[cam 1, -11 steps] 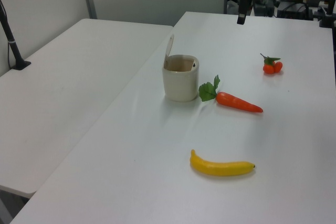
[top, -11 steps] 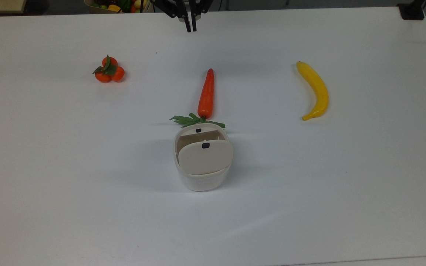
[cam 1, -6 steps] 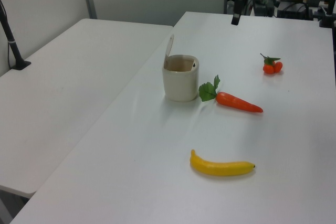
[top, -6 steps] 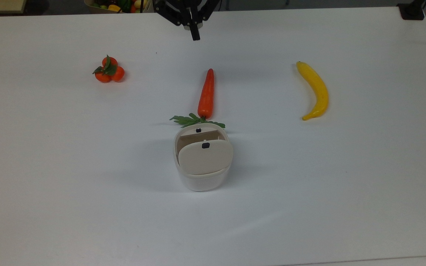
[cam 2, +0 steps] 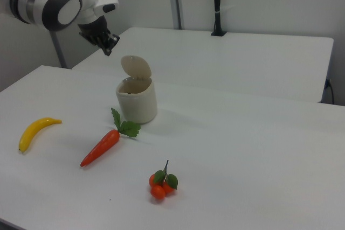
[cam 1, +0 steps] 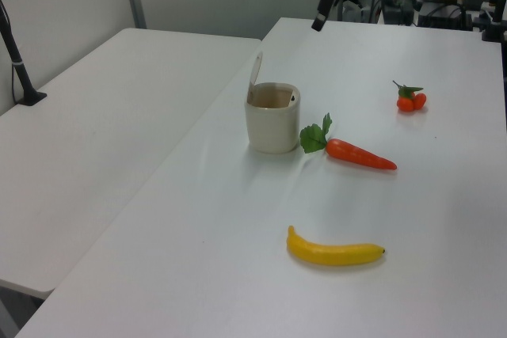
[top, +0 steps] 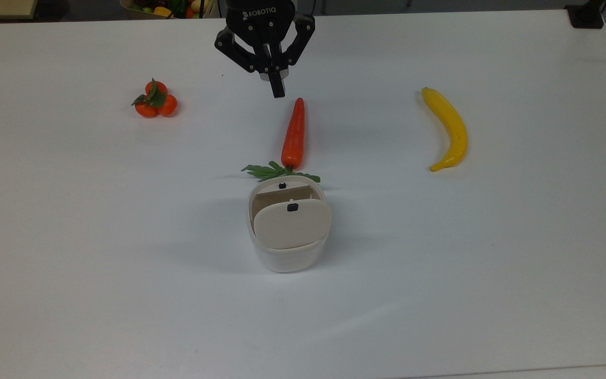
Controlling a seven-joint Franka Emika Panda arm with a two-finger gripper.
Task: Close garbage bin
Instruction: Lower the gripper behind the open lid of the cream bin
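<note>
Sitting mid-table [top: 71,221] with its beige lid [top: 292,225] standing raised on the hinge, the bin [top: 287,258] showing nothing inside that can be made out. Lying just beyond it in the top view, a carrot [top: 293,133] with its green leaves touching the bin's far rim. Resting well apart toward the top view's right, a banana [top: 449,129]; toward the top view's left, a cluster of small tomatoes [top: 155,100]. Hanging in the air above the carrot's far tip, the gripper [top: 278,89] with its jaws pressed together, gripping nothing, well apart from the bin. Nothing standing between gripper and lid except the carrot down on the table.
</note>
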